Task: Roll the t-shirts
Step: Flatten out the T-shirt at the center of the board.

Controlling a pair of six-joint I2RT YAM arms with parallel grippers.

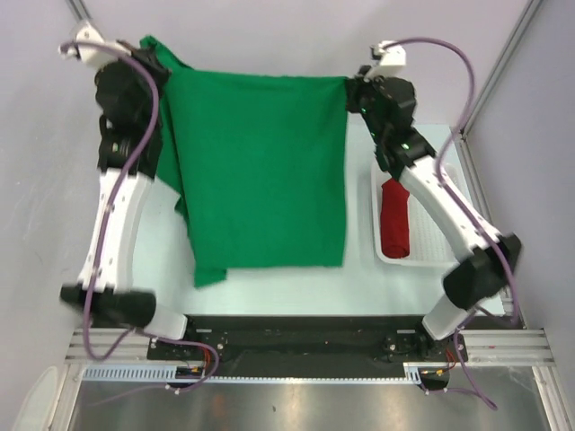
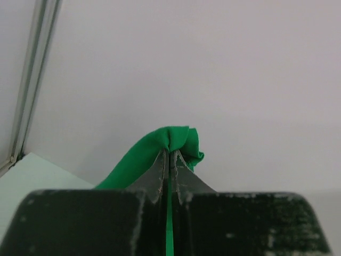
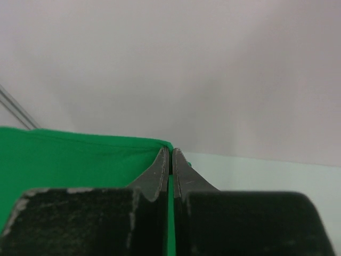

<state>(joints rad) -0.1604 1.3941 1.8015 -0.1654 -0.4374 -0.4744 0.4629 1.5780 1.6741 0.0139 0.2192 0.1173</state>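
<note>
The green t-shirt (image 1: 260, 171) hangs stretched between both grippers at the far side of the table, its lower edge resting on the table near the front. My left gripper (image 1: 154, 61) is shut on its far left corner; in the left wrist view the cloth (image 2: 176, 140) bunches over the closed fingertips of that gripper (image 2: 171, 154). My right gripper (image 1: 352, 87) is shut on the far right corner; in the right wrist view the green cloth (image 3: 80, 154) runs left from that gripper (image 3: 170, 152). The red t-shirt (image 1: 393, 218) lies rolled in the basket at the right.
The white mesh basket (image 1: 422, 259) sits on the right side of the table, under the right arm. Grey walls stand close behind both grippers. Metal frame posts (image 1: 499, 67) rise at the back corners.
</note>
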